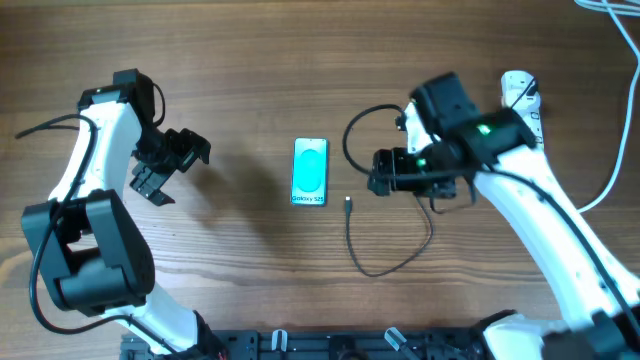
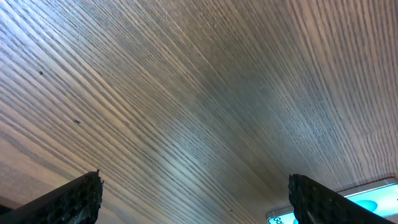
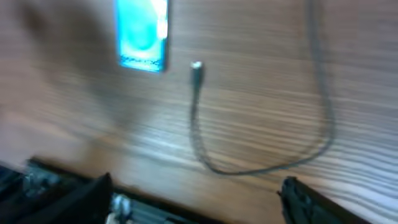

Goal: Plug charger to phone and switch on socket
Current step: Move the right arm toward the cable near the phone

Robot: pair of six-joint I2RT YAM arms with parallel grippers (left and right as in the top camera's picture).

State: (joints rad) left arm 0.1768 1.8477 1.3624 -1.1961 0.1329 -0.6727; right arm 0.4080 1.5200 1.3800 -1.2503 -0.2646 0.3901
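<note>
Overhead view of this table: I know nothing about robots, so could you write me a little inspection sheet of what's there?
Surface: wooden table, no spills seen.
Job's things: phone lies flat with its lit screen up; charger tip lies just beside the phone's lettered end, not plugged in; socket is partly hidden behind the right arm.
Clutter: nothing seen.
Grippers: left gripper open and empty, left of the phone; right gripper open and empty, right of the phone.
Cables: charger loops loosely on the table; white cord runs down the right edge.
Surroundings: dark rail along the table's near edge.
</note>
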